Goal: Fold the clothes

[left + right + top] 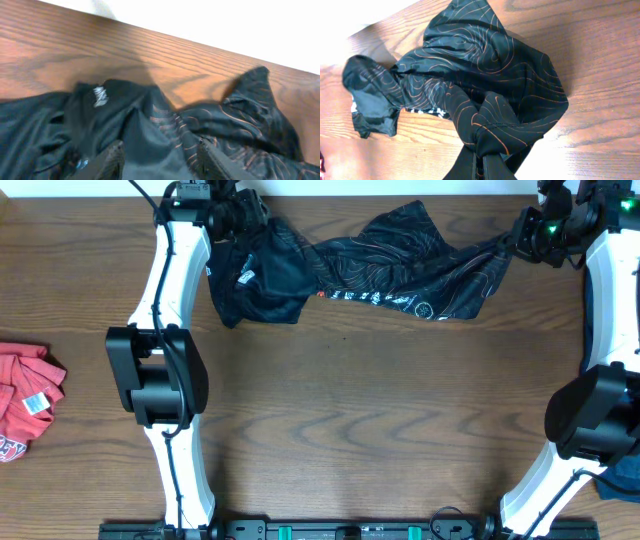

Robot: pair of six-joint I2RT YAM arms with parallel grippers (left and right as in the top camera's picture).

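Observation:
The black jersey (pixel 400 265) with thin orange contour lines and a white-and-red logo strip lies stretched along the far side of the table, bunched at its left end. My left gripper (pixel 240 215) is at that left end. In the left wrist view its fingers (pixel 162 160) are spread apart with a ridge of the jersey (pixel 150 125) between them. My right gripper (pixel 522 235) is at the jersey's right end. In the right wrist view its fingers (pixel 481 167) are pinched together on a gathered corner of the jersey (pixel 470 75).
A red shirt (pixel 25 400) lies crumpled at the table's left edge. A dark blue garment (pixel 622 478) shows at the right edge near the front. The wooden table (pixel 350 410) ends just behind the jersey. Both arm bases stand at the front edge.

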